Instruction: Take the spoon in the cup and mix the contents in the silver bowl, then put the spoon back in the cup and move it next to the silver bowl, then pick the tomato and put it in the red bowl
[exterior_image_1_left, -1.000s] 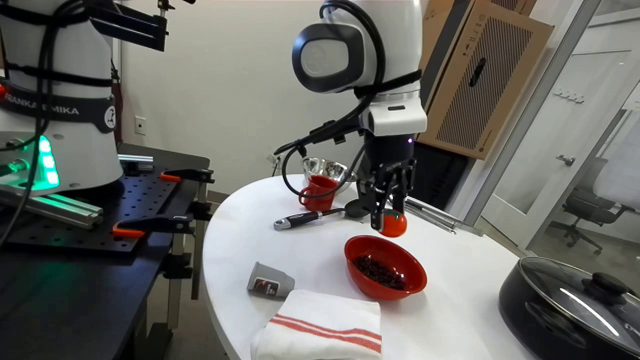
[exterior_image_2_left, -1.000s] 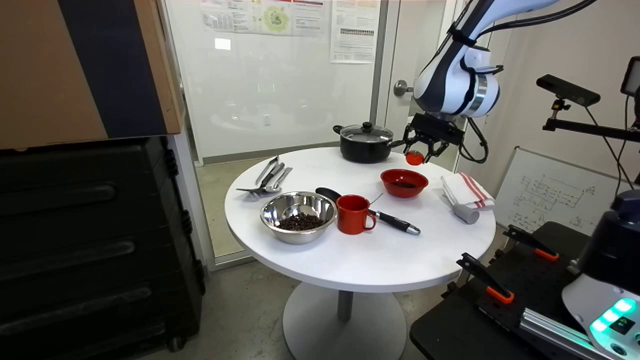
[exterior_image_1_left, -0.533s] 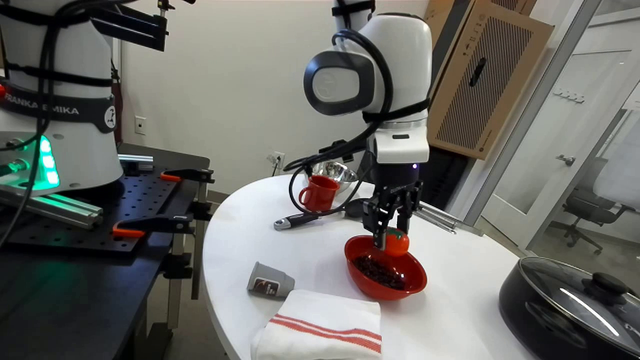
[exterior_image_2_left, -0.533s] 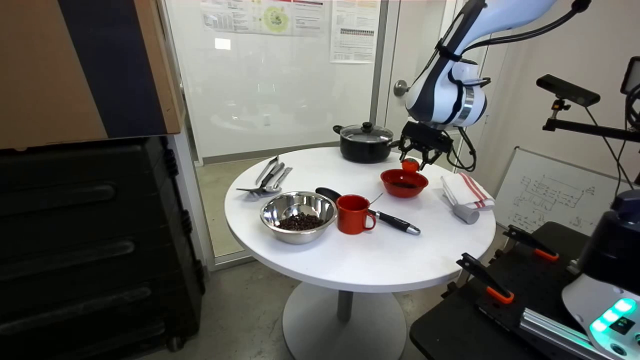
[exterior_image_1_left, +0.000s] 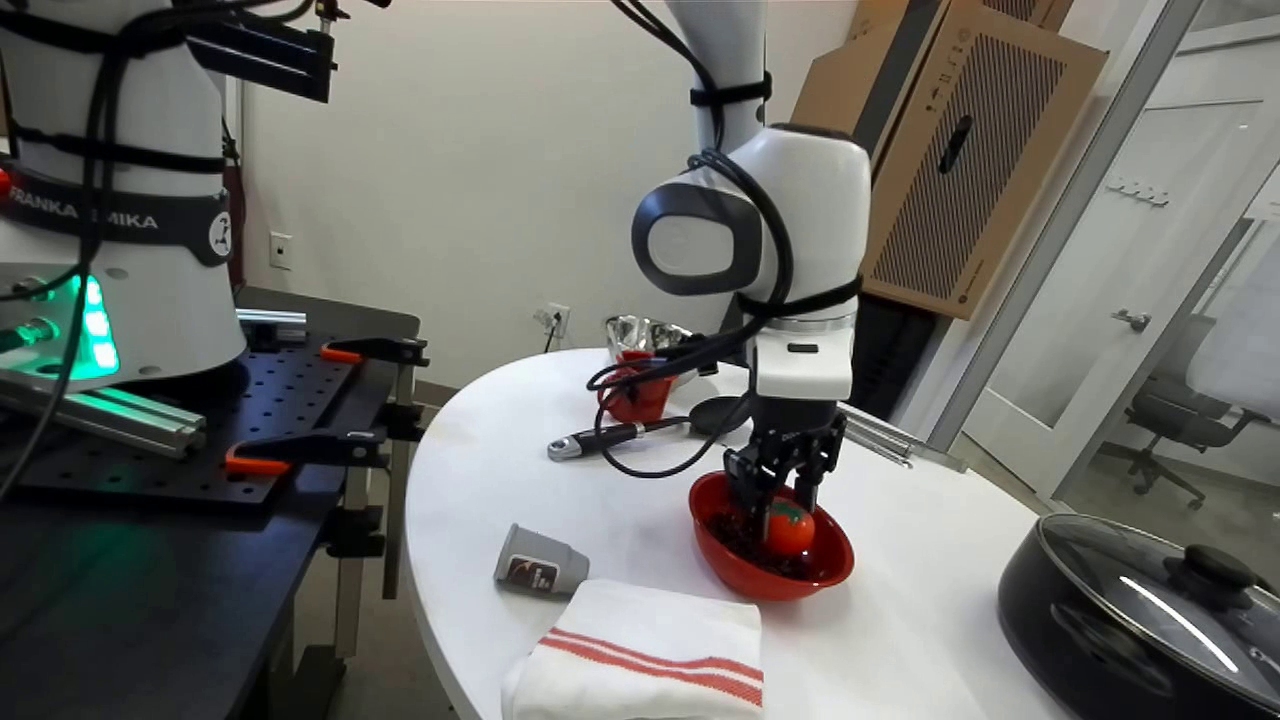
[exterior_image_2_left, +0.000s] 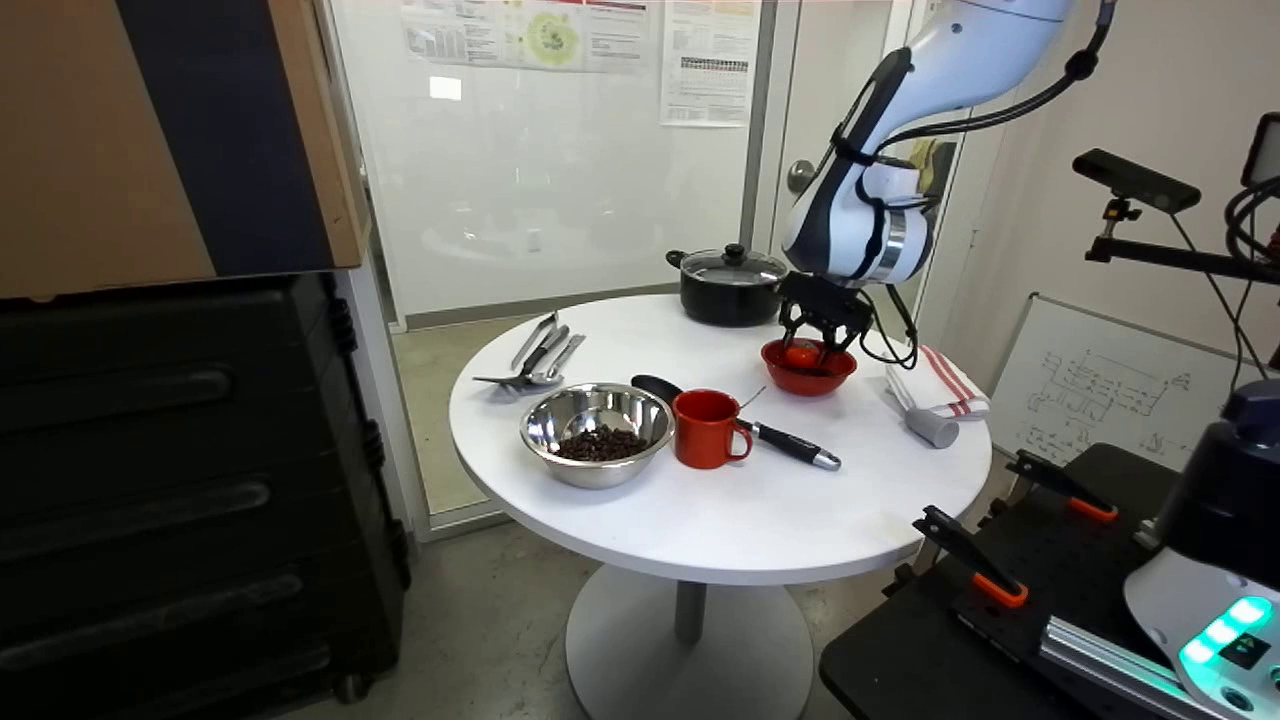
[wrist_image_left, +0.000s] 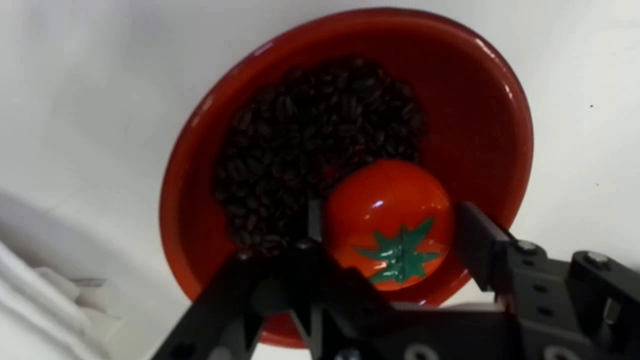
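The tomato (exterior_image_1_left: 790, 530), red with a green leaf mark, is inside the red bowl (exterior_image_1_left: 760, 585), low over dark beans. My gripper (exterior_image_2_left: 808, 350) reaches down into the bowl with a finger on each side of the tomato (exterior_image_2_left: 801, 355). In the wrist view the fingers (wrist_image_left: 390, 220) appear to touch the tomato (wrist_image_left: 390, 200). Whether the tomato rests on the bowl is unclear. The red cup (exterior_image_2_left: 705, 430) stands close beside the silver bowl (exterior_image_2_left: 600, 476), which holds dark beans. A thin piece shows behind the cup; I cannot tell if it is the spoon.
A black serving spoon (exterior_image_2_left: 790, 443) lies behind the cup. A grey cup (exterior_image_1_left: 540, 560) on its side and a folded towel (exterior_image_1_left: 640, 650) are near the red bowl. A black lidded pot (exterior_image_2_left: 733, 300) and several metal utensils (exterior_image_2_left: 545, 360) are on the table.
My gripper has moved down with the tomato, from above the red bowl to inside it. The cup, silver bowl and other things have not moved.
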